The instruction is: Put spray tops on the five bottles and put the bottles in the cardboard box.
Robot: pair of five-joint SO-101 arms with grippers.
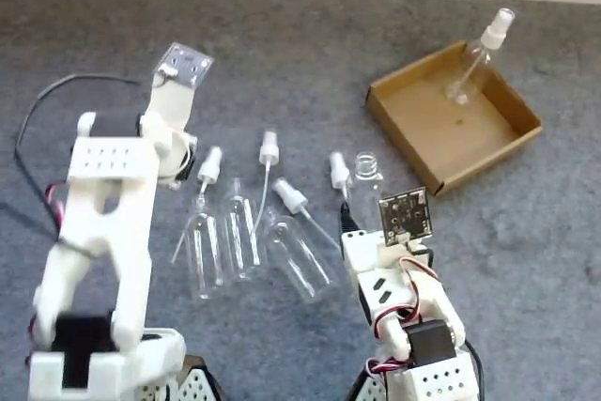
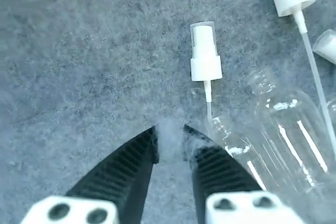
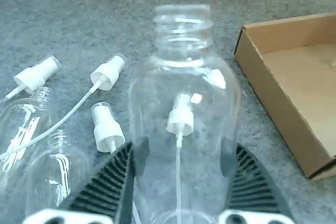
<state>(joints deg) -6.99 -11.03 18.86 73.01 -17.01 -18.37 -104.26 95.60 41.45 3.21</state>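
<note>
My right gripper (image 3: 181, 157) is shut on a clear open-necked bottle (image 3: 184, 85), held upright just off the cardboard box's (image 1: 404, 115) near corner; from above, that bottle (image 1: 368, 180) stands ahead of the right gripper (image 1: 364, 218). In the box one bottle with a spray top (image 1: 477, 52) leans upright. Three uncapped bottles (image 1: 242, 237) lie side by side on the carpet, with several loose spray tops (image 1: 269, 149) around their necks. My left gripper (image 2: 170, 132) hangs slightly open over bare carpet, a short way from one spray top (image 2: 205, 56) and beside a lying bottle (image 2: 283, 124).
Grey carpet covers the whole work surface. The box wall (image 3: 278, 90) lies close beside the held bottle. A black cable (image 1: 56, 91) loops behind the left arm. Open carpet lies behind the bottles and left of the box.
</note>
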